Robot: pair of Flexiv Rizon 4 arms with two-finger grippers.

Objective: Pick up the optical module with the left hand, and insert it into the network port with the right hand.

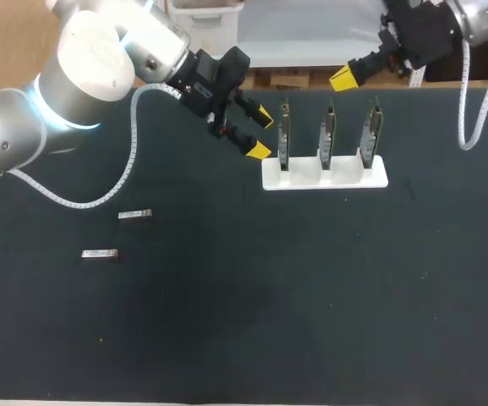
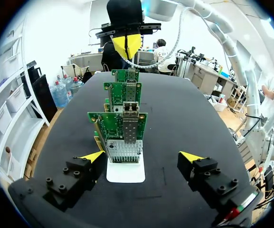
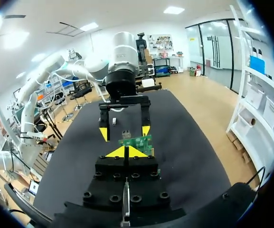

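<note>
Our left hand [image 1: 260, 134] hovers over the counter [image 1: 311, 321], just left of the white holder [image 1: 298, 179]. Its fingers are spread wide and there's nothing in them. In its wrist view the two yellow tips flank the holder's left end, clear of it on both sides.

The holder carries three network cards standing upright on edge in a row: left card [image 1: 284, 135], middle card [image 1: 327, 134], right card [image 1: 370, 131]. The left card is closest to our left hand. A metal network port [image 2: 130, 124] runs up its face above a finned block. The other two cards line up behind it in that view, each with the same kind of port.

Our right hand [image 1: 342, 79] sits at the far side of the counter, beyond the holder and to the right of our left hand. Its yellow tips are pinched together to a point and grip nothing. Its wrist view shows a card edge just ahead of the tips, with our left hand past that.

Task parts: the near optical module [image 1: 100, 254] and the far optical module [image 1: 134, 215] both lie flat on the counter's left side. They are near each other but not touching, with the far one a little further right. Both are well apart from either hand and from the holder. Neither module is picked up, and we see another module plugged into the left card's port.
</note>
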